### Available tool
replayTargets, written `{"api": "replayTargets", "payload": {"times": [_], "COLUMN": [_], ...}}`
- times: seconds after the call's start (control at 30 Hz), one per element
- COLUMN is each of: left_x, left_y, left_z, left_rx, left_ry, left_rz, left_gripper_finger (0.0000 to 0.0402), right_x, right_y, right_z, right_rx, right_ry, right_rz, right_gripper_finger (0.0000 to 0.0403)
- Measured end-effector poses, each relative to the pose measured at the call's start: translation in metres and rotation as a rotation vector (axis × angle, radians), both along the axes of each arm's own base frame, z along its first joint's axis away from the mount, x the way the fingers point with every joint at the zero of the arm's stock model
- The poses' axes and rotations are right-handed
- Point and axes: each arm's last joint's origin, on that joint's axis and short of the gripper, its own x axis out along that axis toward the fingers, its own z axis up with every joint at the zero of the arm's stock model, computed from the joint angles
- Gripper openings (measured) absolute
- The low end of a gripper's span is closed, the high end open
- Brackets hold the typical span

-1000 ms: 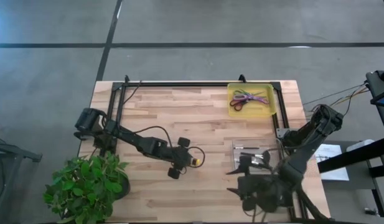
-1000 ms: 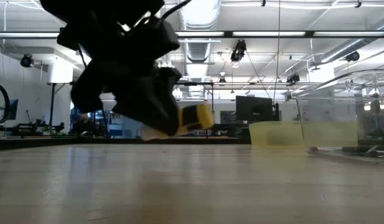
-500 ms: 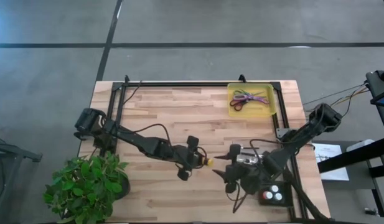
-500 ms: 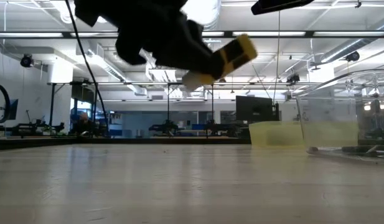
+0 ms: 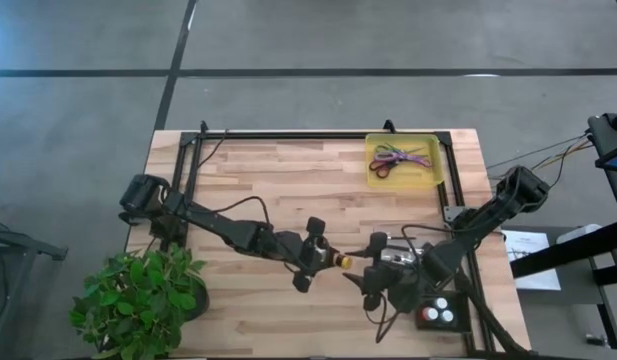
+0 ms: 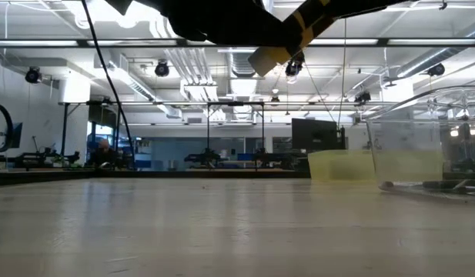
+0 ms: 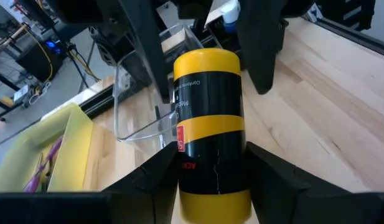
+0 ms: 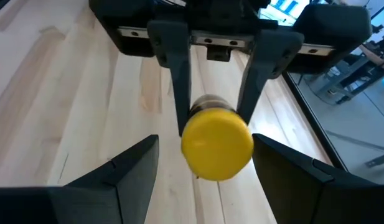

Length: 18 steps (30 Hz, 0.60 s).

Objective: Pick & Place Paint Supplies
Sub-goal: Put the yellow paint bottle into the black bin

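Observation:
A yellow-and-black paint bottle (image 5: 340,261) hangs over the middle of the table, near its front, with my left gripper (image 5: 323,258) shut on it. In the left wrist view the bottle (image 7: 209,118) sticks out forward between that gripper's fingers (image 7: 213,171). My right gripper (image 5: 363,263) faces it from the table's right and is open. Its fingers (image 8: 205,138) stand on either side of the bottle's yellow cap (image 8: 216,144), apart from it. In the low view the bottle (image 6: 299,31) shows high above the tabletop. My left gripper pinches the bottle's black body (image 7: 185,163) between its two fingers, on the half away from the cap. The fingers come from the table's left and lie along the bottle. The bottle is lifted clear of the table, its cap end (image 7: 207,62) pointing at my right gripper.
A yellow tray (image 5: 435,165) at the far right holds scissors (image 5: 396,158). A clear container (image 5: 380,238) stands under my right arm. A black box with small paint bottles sits at the near right, and a potted plant (image 5: 138,300) at the near left corner.
My left gripper has risen and gone toward the table's right with the bottle, which went from just above the tabletop to well clear of it. My right gripper has swung in from the near right corner and come down to face the bottle's cap.

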Motion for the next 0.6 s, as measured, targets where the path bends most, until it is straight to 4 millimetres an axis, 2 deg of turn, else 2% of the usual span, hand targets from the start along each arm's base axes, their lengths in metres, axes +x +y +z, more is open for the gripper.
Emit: {"api": "replayTargets", "payload": {"times": [0.17, 0.27, 0.6], "left_x": [-0.0002, -0.0002, -0.0005], "left_y": [0.0001, 0.0001, -0.0003], "left_z": [-0.0001, -0.0001, -0.0006], "left_rx": [0.000, 0.000, -0.009], "left_ry": [0.001, 0.000, 0.005], "left_rz": [0.000, 0.000, -0.011], "left_gripper_finger": [0.0170, 0.0170, 0.0170], "right_x": [0.0008, 0.0008, 0.0014], "right_y": [0.0004, 0.0005, 0.0009], "right_z": [0.0009, 0.0010, 0.0022], "right_rx": [-0.018, -0.025, -0.037], "right_ry": [-0.005, -0.003, -0.001], "right_rz": [0.013, 0.017, 0.027], "right_gripper_finger": [0.0252, 0.0237, 0.0111]}}
